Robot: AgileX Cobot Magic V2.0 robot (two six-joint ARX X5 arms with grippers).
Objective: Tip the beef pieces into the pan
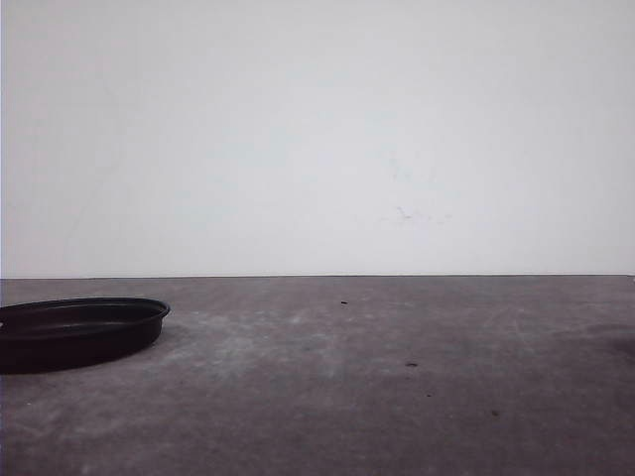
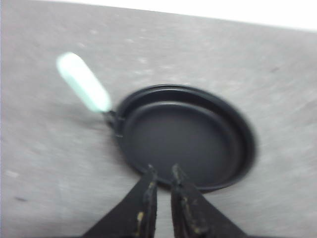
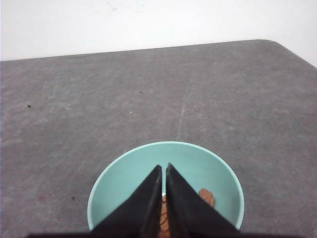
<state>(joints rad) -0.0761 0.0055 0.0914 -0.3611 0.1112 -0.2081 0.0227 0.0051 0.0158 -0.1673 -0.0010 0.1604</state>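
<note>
Grey table (image 1: 397,397): empty pan (image 2: 185,139); beef pieces (image 3: 205,197) in mint bowl (image 3: 124,183).

Pan (image 2: 188,139): black all over, handle (image 2: 83,82) mint green. Bowl (image 3: 124,181): pale mint green, plain. Beef pieces (image 3: 205,197): orange-brown. Worktop (image 1: 397,397): dark grey, mottled with pale scuffs. Wall (image 1: 317,129): white. Both pincers (image 2: 163,181) (image 3: 164,173): black.

Counter (image 1: 397,397): dark grey, scuffed with pale streaks, running back to a white wall.
Pan (image 1: 79,332): black, sitting flat on the counter at the far left, mint-green handle (image 2: 83,82).
Bowl (image 3: 119,183): mint-green, resting on the counter, orange-brown beef pieces (image 3: 205,197) inside.
</note>
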